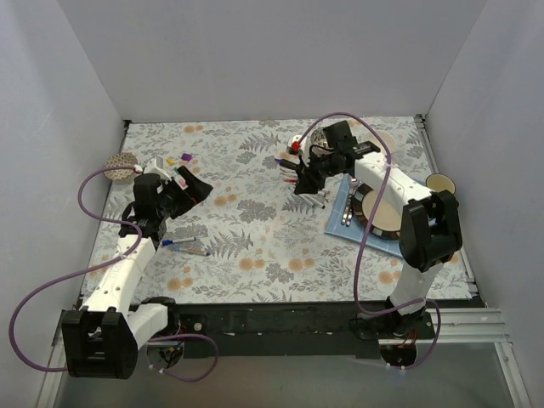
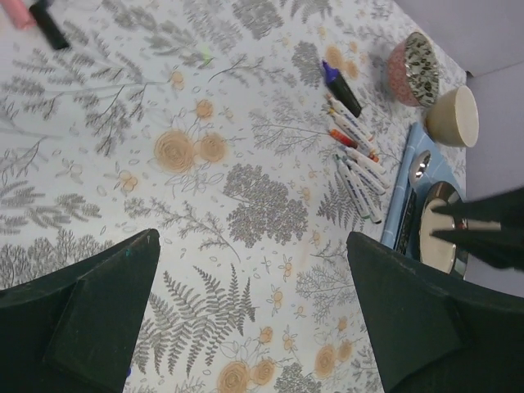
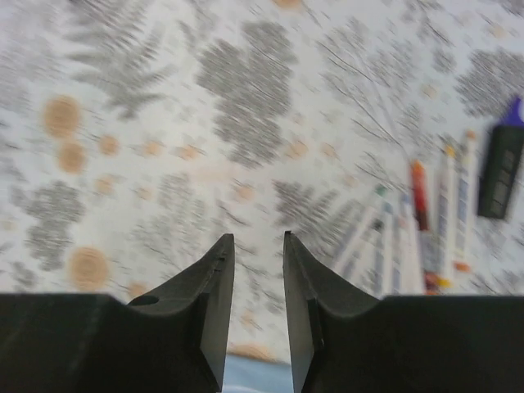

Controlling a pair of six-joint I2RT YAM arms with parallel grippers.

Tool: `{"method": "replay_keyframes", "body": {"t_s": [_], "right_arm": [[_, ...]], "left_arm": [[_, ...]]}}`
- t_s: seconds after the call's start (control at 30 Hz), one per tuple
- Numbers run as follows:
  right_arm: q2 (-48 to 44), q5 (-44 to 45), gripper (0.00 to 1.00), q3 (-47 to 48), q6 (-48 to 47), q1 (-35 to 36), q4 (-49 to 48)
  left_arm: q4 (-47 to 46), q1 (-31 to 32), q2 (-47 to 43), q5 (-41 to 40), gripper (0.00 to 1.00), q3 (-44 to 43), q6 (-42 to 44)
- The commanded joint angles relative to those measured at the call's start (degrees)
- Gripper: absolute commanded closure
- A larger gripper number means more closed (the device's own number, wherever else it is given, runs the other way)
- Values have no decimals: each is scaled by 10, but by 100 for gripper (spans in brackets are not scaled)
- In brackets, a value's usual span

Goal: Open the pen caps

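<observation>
Several thin white-barrelled marker pens (image 2: 358,164) lie side by side, their small coloured pen caps on, among them a red one (image 3: 418,195) and a green one (image 3: 381,190). In the top view this pile (image 1: 311,192) sits just under my right gripper (image 1: 304,180), whose jaws stand slightly apart with nothing between them; the pens show to the right of it in the right wrist view (image 3: 256,241). My left gripper (image 1: 194,189) is wide open and empty above the patterned cloth (image 2: 254,246). Two more pens (image 1: 185,246) lie beside the left arm. Loose purple (image 1: 185,157) and yellow (image 1: 170,161) pieces lie at the far left.
A black highlighter with a purple tip (image 2: 341,88) lies beyond the pens. A blue mat (image 1: 338,223) holds a plate (image 1: 384,219), spoon and fork. A patterned bowl (image 2: 413,70) and a beige cup (image 2: 454,116) stand behind it. White walls enclose the table.
</observation>
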State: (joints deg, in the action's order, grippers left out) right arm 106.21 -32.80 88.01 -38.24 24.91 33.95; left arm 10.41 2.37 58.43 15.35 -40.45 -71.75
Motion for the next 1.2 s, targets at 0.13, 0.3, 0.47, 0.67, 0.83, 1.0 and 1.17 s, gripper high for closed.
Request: {"method": "replay_keyframes", "body": {"t_s": [0.13,0.3,0.47,0.67,0.83,1.0,1.17], "right_arm": [[-30,-276,65,-88,84,20,-100],[-34,-288,66,-86,81,24,-92],[-43,-293,66,-89,83,24,-93],[-44,-292,67,-92,84,25,-93],[-49,-288,67,-94,84,25,-95],[-50,-286,67,-95,84,25,-96],[-52,-284,68,-96,85,25,-97]], "left_arm": [[158,0,41,-201,61,23,-235],[250,0,69,-264,67,-14,-300],[290,-1,73,-308,66,-12,-335],[274,-9,120,-296,68,-24,-348],[265,-11,134,-287,70,-12,-358],[253,-11,153,-292,70,2,-367],[243,-11,178,-298,73,0,-374]]}}
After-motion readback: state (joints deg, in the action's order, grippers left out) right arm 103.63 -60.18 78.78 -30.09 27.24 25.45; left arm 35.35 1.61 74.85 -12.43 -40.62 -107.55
